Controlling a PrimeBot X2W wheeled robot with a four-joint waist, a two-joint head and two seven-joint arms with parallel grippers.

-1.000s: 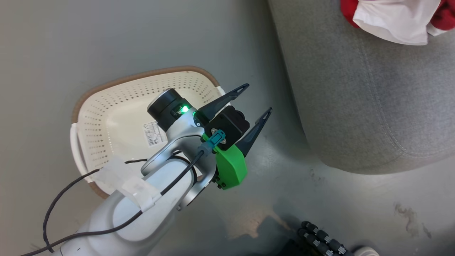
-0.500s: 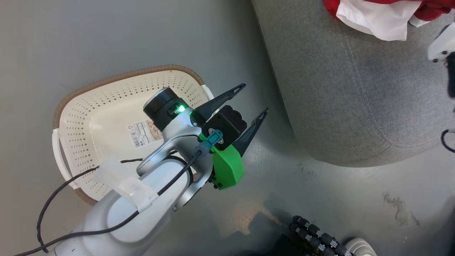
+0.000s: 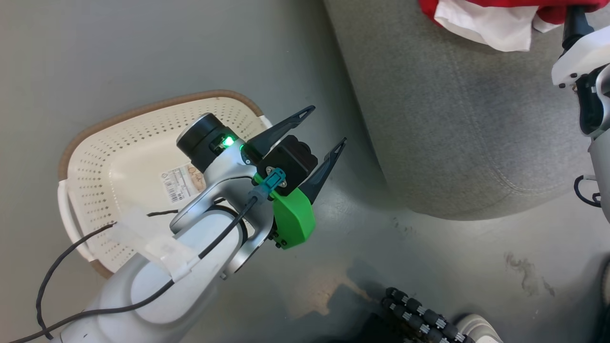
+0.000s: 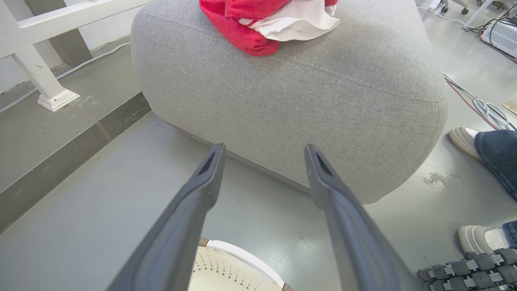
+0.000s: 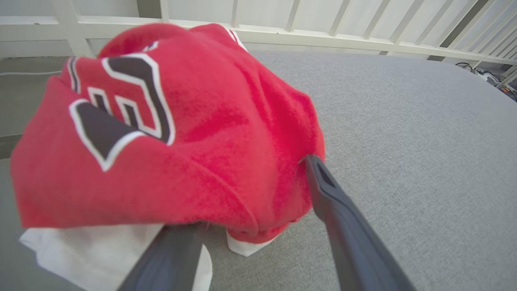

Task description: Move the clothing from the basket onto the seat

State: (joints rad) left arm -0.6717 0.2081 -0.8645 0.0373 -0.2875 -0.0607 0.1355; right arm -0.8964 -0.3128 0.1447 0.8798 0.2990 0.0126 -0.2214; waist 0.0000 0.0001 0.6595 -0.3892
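- Soft red sports clothing with white trim (image 5: 181,161): bunched in a heap on top of the large rounded grey fabric seat (image 3: 452,119), on the side nearer the basket. No clear long axis.
- Small oval cream perforated plastic basket (image 3: 119,157): on the floor (image 3: 429,267) beside the seat, apart from it. Just a label (image 3: 178,180) inside, so I judge it emptied.
- Right gripper (image 5: 258,194): over the seat top, jaws spread wide, heap between them, red fabric draped over one finger (image 5: 169,258). Nothing looks pinched.
- Left gripper (image 3: 328,125): jaws wide, holding nothing, over the basket's seat-side rim, pointing at the seat.
- Right arm is far nearer the clothing. The cloth lies straight ahead, between and over the jaws, so a careless pull-back could drag the heap.
- Room: bare seat top beside the heap. A person's shoe (image 4: 464,137) is on the floor next to the seat.
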